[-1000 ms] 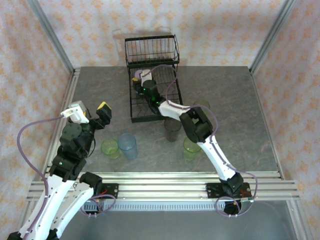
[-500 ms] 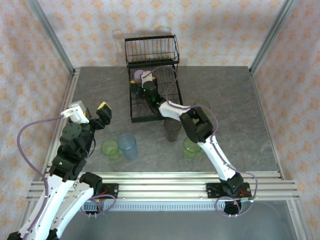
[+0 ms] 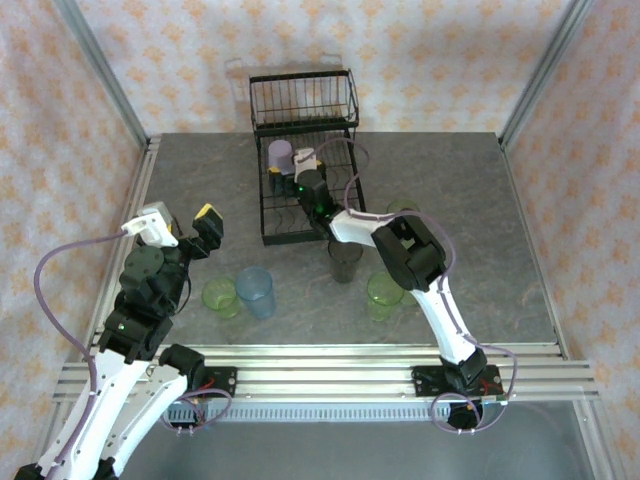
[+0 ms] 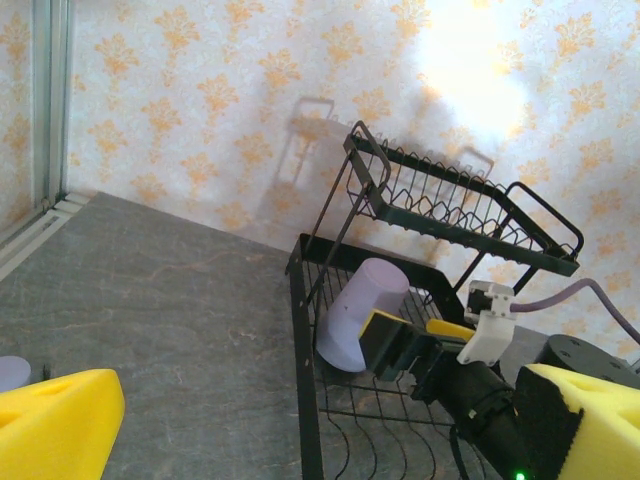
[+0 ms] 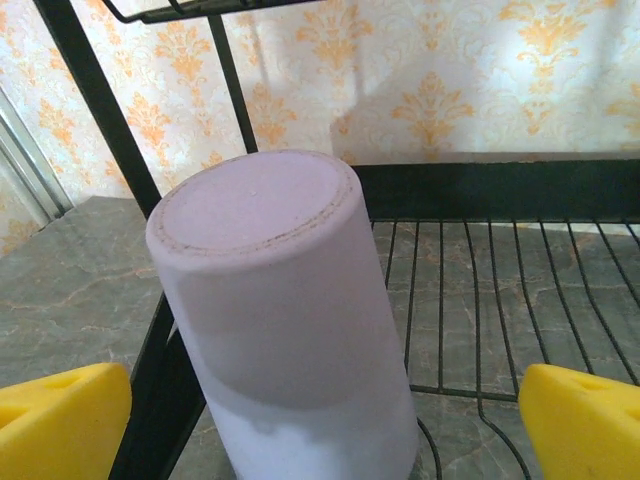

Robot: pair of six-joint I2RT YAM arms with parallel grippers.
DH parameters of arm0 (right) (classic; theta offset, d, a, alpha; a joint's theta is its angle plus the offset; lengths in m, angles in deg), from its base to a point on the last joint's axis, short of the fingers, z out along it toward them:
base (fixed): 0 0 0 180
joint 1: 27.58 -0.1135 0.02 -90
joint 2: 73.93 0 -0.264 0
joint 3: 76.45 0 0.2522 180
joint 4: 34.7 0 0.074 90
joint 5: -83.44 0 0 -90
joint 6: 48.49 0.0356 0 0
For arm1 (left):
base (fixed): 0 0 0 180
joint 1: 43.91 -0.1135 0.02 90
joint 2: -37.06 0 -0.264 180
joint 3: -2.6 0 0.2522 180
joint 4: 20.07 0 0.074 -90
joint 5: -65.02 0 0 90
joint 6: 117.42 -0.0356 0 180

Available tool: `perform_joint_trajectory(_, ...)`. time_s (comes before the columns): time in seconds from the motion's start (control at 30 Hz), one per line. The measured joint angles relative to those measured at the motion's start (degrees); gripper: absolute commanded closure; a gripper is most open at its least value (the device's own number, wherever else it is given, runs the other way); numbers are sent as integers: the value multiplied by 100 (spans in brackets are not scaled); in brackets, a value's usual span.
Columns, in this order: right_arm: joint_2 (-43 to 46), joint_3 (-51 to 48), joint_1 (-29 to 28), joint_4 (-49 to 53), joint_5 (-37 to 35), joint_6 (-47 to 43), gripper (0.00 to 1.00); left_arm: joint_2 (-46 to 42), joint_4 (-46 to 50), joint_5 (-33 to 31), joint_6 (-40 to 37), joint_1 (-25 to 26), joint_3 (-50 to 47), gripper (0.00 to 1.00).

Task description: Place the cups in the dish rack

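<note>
Lavender cup (image 5: 285,310) just before right tool (image 4: 412,345)

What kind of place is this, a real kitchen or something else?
Probably a staged test cell, not a real kitchen: robot arms bolted to aluminium rails at a grey table, wallpapered panels around it, and a dish rack with plastic cups as props.

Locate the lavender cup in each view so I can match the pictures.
Top external: lavender cup at upper centre, in the far-left corner of the dish rack tray.
Left wrist: cup at centre, upside down under the raised basket.
Right wrist: cup in the centre foreground, base up.
Shared landmark: the dish rack.
</note>
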Motion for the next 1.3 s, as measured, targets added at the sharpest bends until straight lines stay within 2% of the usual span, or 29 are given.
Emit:
perform_joint_trajectory(0.17,59,-232,-11,-83,-2,17,19,-11,2,-2,0,0,0,1)
perform_joint_trajectory(0.37,66,-240,-11,-85,-46,-31,41,-11,0,-2,0,0,0,0)
perform_joint_trajectory(0.53,63,-210,-11,-37,-92,-28,53,-11,0,-2,0,0,0,1)
perform_joint_trajectory(0.63,28,-59,-11,52,-114,-26,55,-11,2,-7,0,0,0,1)
perform_joint_trajectory(1.3,-1191,1993,-11,754,-127,42,55,-103,105,-151,-144,0,0,1)
